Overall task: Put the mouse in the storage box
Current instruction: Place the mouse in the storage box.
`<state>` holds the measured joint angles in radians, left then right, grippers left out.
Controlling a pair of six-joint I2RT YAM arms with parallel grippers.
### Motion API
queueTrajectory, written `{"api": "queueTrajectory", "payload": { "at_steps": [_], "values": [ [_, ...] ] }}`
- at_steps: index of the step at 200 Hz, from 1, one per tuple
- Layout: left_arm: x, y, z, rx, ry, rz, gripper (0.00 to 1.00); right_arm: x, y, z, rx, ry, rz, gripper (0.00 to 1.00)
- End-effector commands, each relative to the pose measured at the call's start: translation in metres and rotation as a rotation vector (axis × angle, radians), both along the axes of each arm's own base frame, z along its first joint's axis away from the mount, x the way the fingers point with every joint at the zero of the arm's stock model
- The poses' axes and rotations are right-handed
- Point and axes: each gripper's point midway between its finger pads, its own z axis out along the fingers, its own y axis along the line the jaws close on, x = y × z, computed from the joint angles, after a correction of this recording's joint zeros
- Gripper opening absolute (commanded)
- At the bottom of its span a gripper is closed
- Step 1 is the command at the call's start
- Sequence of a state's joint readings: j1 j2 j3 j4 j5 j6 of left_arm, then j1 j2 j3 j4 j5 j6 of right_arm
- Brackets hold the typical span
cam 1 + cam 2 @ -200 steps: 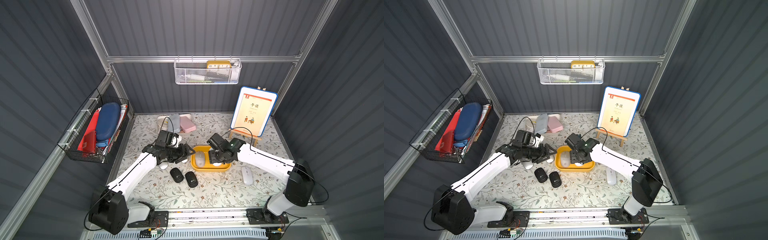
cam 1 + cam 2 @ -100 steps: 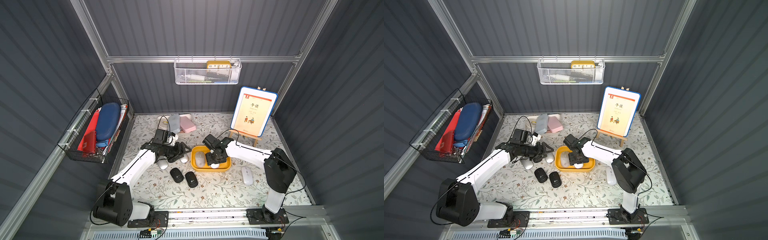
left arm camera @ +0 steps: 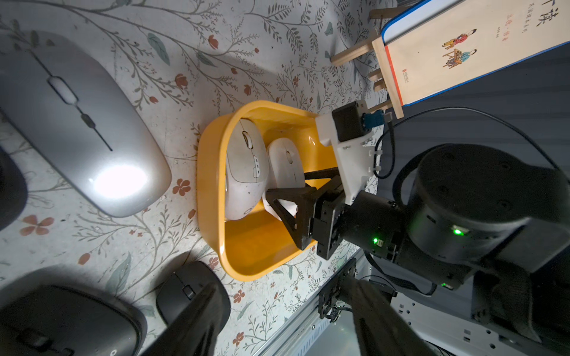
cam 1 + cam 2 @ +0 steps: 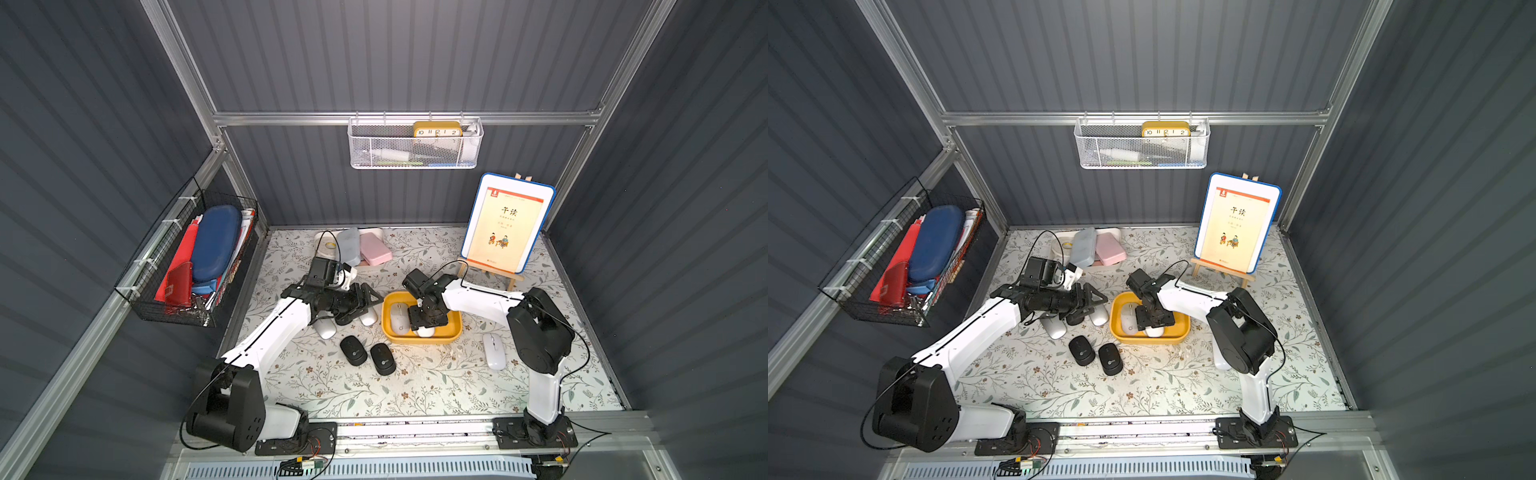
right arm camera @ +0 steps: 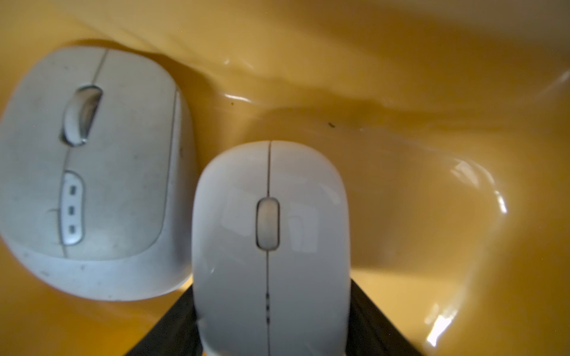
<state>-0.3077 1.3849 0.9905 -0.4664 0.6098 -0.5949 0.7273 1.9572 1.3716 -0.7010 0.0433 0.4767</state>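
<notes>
Plainly, the right arm is the one that matters here. With the back wall taken as twelve o'clock in both top views, the right gripper (image 4: 427, 321) reaches down into the storage box (image 4: 419, 338) at the table's middle. Its jaws are opening around a white mouse (image 5: 271, 246), beside the two long sides near the tail end. The mouse therefore lies directly under the gripper, low in the box, with its long axis running six to twelve and its nose toward twelve. Whether it rests on the floor of the box I cannot tell.

Just beside it, on its nine o'clock side and parallel to it, lies a speckled grey-white mouse (image 5: 101, 172). The finger on that side has little room, so I judge the release calls for a small opening and a straight lift.

The left gripper (image 4: 359, 307) hovers outside the box at its nine o'clock. Its fingers are spread and empty above a silver mouse (image 3: 77, 123), farther from the task's thing.
</notes>
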Motion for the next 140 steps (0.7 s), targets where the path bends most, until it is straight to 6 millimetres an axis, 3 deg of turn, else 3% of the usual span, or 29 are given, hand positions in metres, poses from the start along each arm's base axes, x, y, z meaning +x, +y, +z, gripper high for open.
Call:
{"api": "queueTrajectory", "payload": {
  "at_steps": [1,94,140],
  "values": [
    [0.001,-0.004,0.011,-0.021,-0.032,-0.029,0.71,0.007,0.005,0.001,0.014,-0.005,-0.001,0.68],
    [0.009,-0.010,-0.025,-0.028,0.059,-0.066,0.71,0.014,-0.004,0.004,-0.011,-0.025,-0.006,0.78],
    [-0.003,0.002,-0.030,0.031,0.078,-0.036,0.71,0.014,0.001,0.033,0.042,-0.069,0.010,0.80]
  ]
}}
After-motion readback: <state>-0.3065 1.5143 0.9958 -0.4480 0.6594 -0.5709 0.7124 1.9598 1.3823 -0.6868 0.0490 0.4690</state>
